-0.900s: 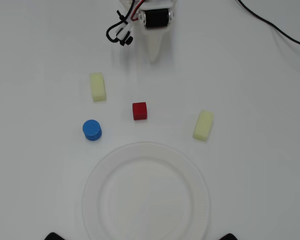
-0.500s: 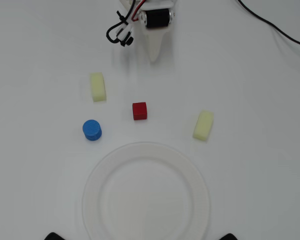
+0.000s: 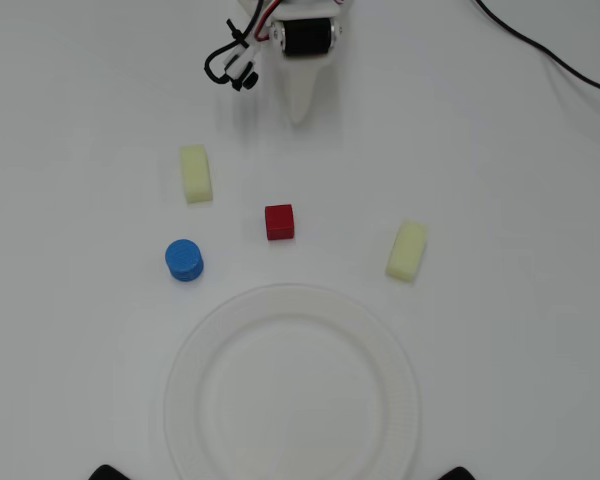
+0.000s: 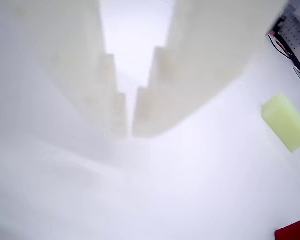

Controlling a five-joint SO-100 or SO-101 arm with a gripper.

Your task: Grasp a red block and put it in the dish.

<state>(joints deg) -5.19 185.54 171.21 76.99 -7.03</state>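
**Gripper poised at the top of the surface, red block untouched**

In the overhead view the gripper (image 3: 299, 115) hung at the twelve o'clock edge of the white surface (image 3: 520, 200), its pale tip pointing down toward six o'clock. The wrist view showed its two white fingers (image 4: 115, 107) drawn nearly together, only a thin slit of light between their tips and nothing held in it.

The red block (image 3: 279, 222) sat on the surface near the middle of the overhead view, well apart from the gripper and at about six o'clock from its tip. In the wrist view only a corner of it appeared, at the lower right edge (image 4: 295, 232).

The dish (image 3: 185, 400) lay at six o'clock from the red block, close to it but not touching, and nothing lay in it. Its ribbed rim ran off the bottom edge of the overhead view.

A pale yellow block (image 3: 195, 173) lay at about ten o'clock from the red block, and a second yellow block (image 3: 407, 250) lay tilted at about four o'clock from it. A blue cylinder (image 3: 184, 260) stood upright at about eight o'clock, just beyond the rim of the dish. One yellow block also showed at the right of the wrist view (image 4: 285, 121).

A black cable (image 3: 550, 55) crossed the upper right corner of the surface.
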